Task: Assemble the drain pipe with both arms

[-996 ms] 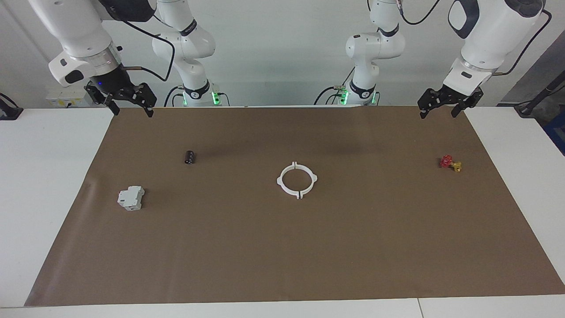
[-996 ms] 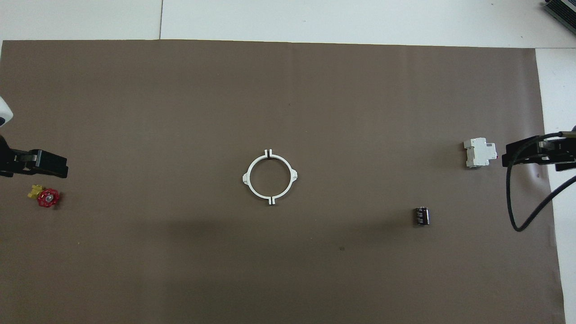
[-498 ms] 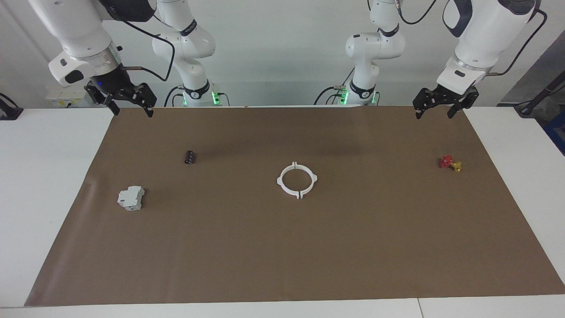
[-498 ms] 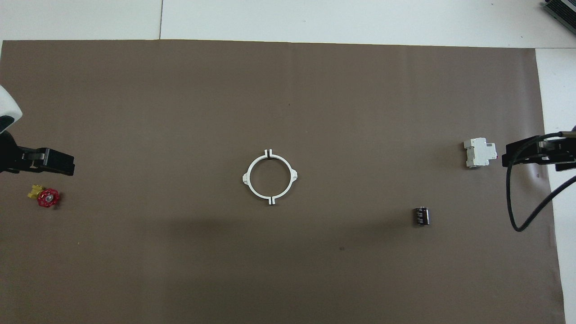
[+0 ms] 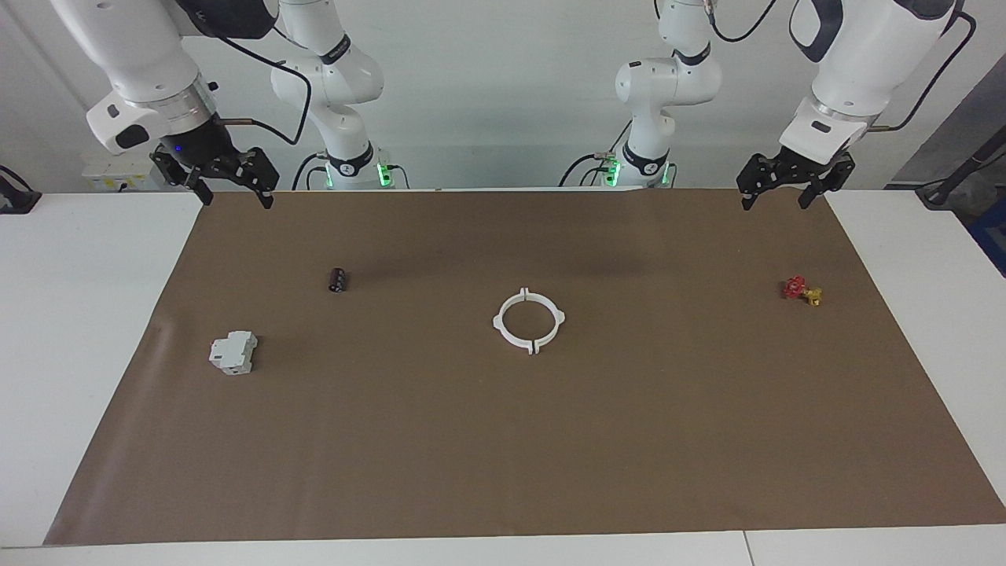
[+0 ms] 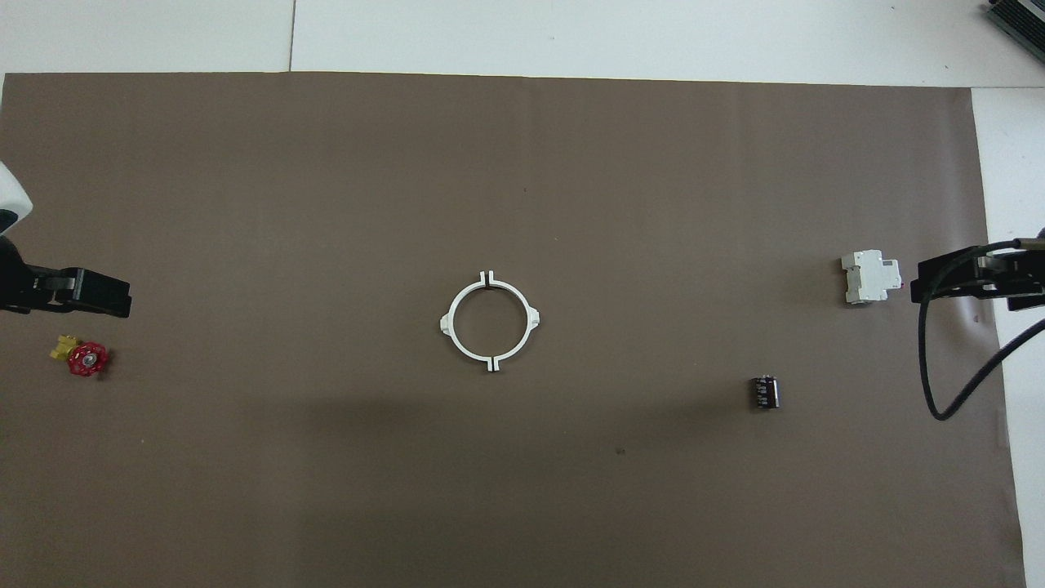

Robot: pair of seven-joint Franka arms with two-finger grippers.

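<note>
The drain pipe [image 5: 528,321] lies flat in the middle of the brown mat [image 5: 503,440]. Its two white half-rings sit together as one ring, with small tabs pointing outward; it also shows in the overhead view [image 6: 489,322]. My left gripper [image 5: 774,201] hangs open and empty in the air over the left arm's end of the mat, far from the ring. My right gripper [image 5: 236,200] hangs open and empty over the right arm's end of the mat, also far from the ring.
A red-and-yellow valve [image 5: 802,290] lies at the left arm's end of the mat. A white boxy block [image 5: 233,352] and a small black cylinder [image 5: 338,279] lie at the right arm's end. White table [image 5: 86,314] surrounds the mat.
My left gripper has shifted slightly toward the table's middle and a little up. The right arm and the ring have not moved.
</note>
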